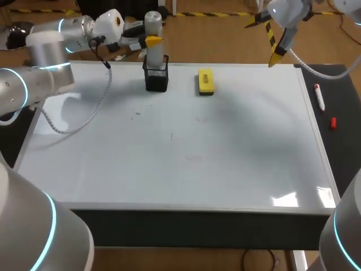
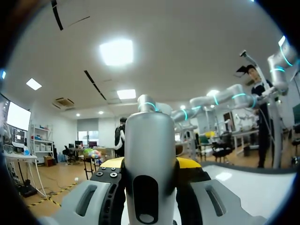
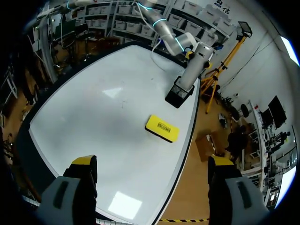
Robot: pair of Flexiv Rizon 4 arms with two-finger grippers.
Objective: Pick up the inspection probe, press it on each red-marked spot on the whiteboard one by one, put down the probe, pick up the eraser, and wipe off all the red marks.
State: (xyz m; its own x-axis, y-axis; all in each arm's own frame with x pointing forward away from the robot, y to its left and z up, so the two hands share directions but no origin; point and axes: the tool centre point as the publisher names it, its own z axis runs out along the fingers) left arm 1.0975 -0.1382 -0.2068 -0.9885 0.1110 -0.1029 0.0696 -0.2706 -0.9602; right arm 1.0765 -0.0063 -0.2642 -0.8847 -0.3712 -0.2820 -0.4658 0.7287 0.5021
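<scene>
Probe, its end in the holder, is clenched by your left gripper; your right gripper hangs spread wide above the whiteboard's edge, eraser ahead.

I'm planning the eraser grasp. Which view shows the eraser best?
The right wrist view: the eraser lies whole and unblocked on the whiteboard. The head view shows it whole too, farther off, beside the black holder. The left wrist view misses it.

no text, number or sign can be read. the yellow eraser on the whiteboard bears a small dark label on its top face, its print too small to make out.
</scene>
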